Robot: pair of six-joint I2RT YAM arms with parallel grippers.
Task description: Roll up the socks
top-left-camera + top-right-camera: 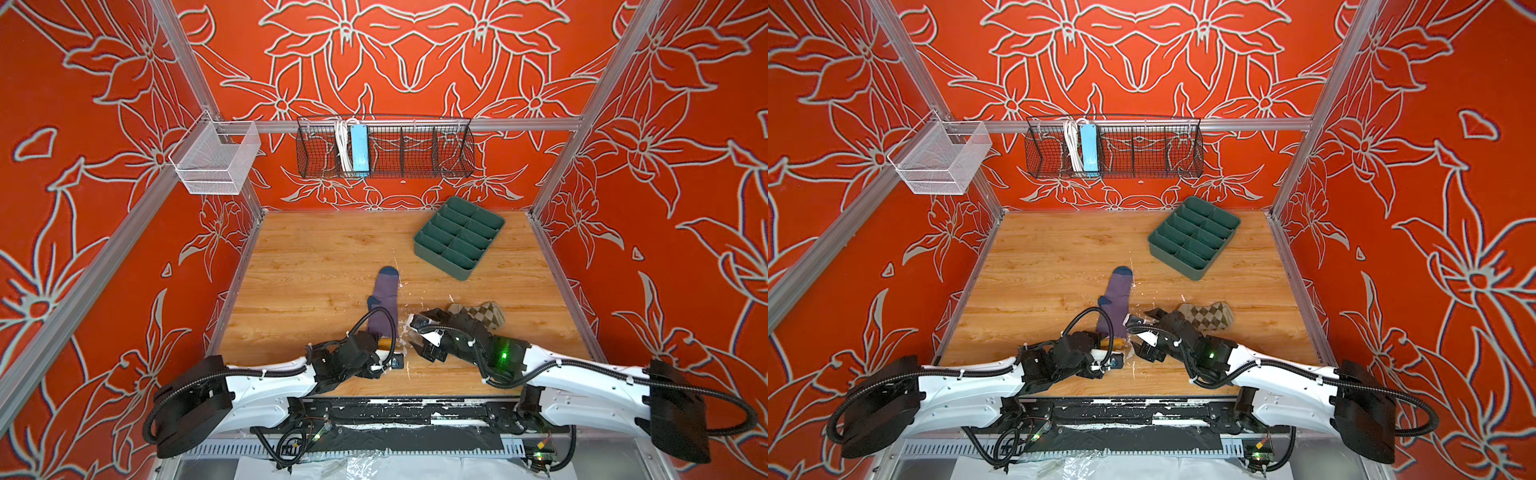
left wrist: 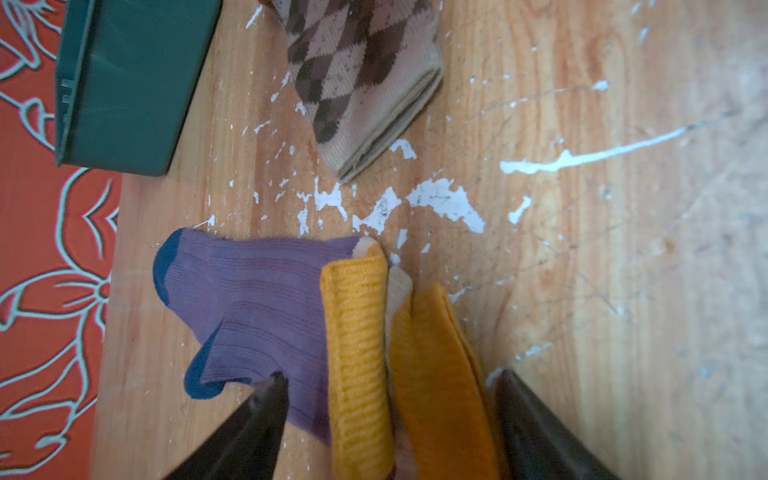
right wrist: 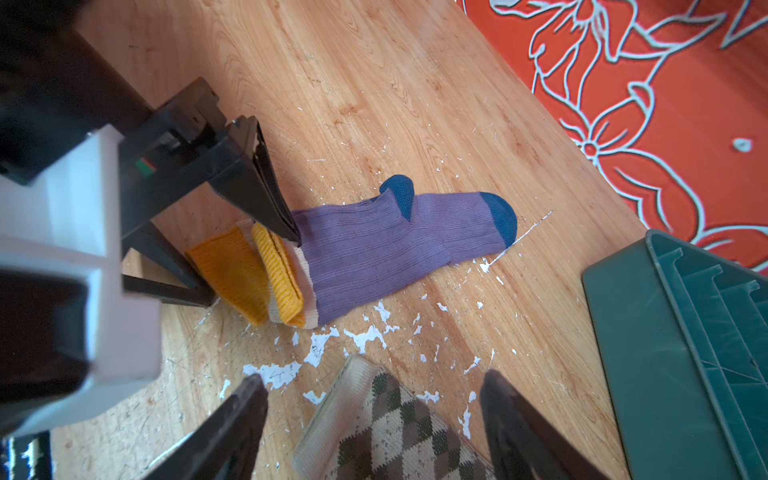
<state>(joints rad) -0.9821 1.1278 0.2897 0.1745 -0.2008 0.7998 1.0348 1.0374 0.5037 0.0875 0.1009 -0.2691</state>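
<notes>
The left sock (image 1: 384, 299) lies in the middle of the counter (image 1: 316, 266), toe toward the back wall, its folded cuff at the front between the spread jaws of the left end effector (image 2: 390, 376). The right sock (image 1: 484, 313) lies near it on the right, partly under the right end effector (image 3: 372, 378). The tray (image 1: 436, 258) sits behind that sock, toward the back right corner.

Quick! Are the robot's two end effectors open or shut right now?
Left end effector: open, straddling the purple sock's yellow cuff.
Right end effector: open over the argyle sock, holding nothing.
</notes>
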